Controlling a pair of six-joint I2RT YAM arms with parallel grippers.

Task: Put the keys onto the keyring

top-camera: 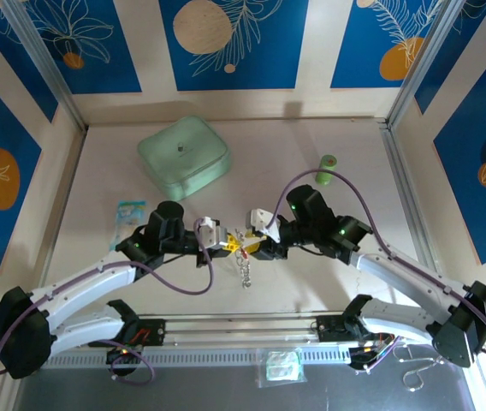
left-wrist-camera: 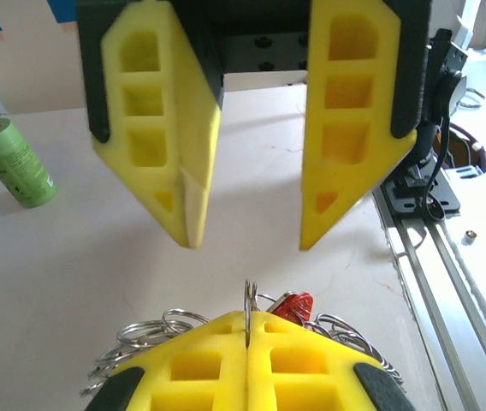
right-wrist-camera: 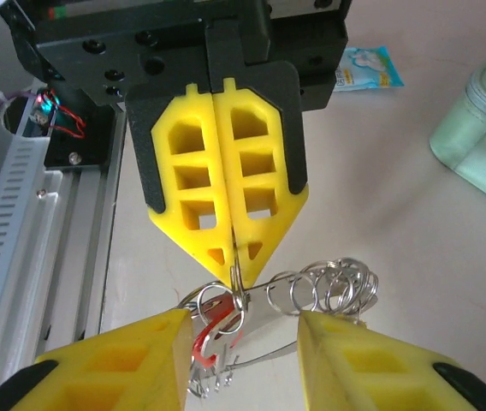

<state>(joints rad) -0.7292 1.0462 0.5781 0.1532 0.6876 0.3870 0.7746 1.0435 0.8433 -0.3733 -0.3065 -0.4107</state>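
Observation:
My left gripper (left-wrist-camera: 249, 324) is shut on the thin metal ring of the keyring (left-wrist-camera: 249, 295), which stands edge-up between its yellow fingertips. Seen from the right wrist, the left gripper (right-wrist-camera: 230, 257) pinches the same ring (right-wrist-camera: 236, 272), and a chain of silver loops (right-wrist-camera: 333, 287) trails to the right. A red-headed key (right-wrist-camera: 211, 332) hangs just under the ring, close against a small loop; I cannot tell how it is attached. The key (left-wrist-camera: 294, 305) also shows right of the ring. My right gripper (right-wrist-camera: 243, 318) faces the left one, open, its fingers either side of ring and key.
A green roll (left-wrist-camera: 12, 161) stands at the back right of the table (top-camera: 328, 168). A mint case (top-camera: 183, 157) lies at the back and a blue packet (top-camera: 129, 211) to the left. The chain (top-camera: 245, 270) dangles between the two grippers (top-camera: 241, 243).

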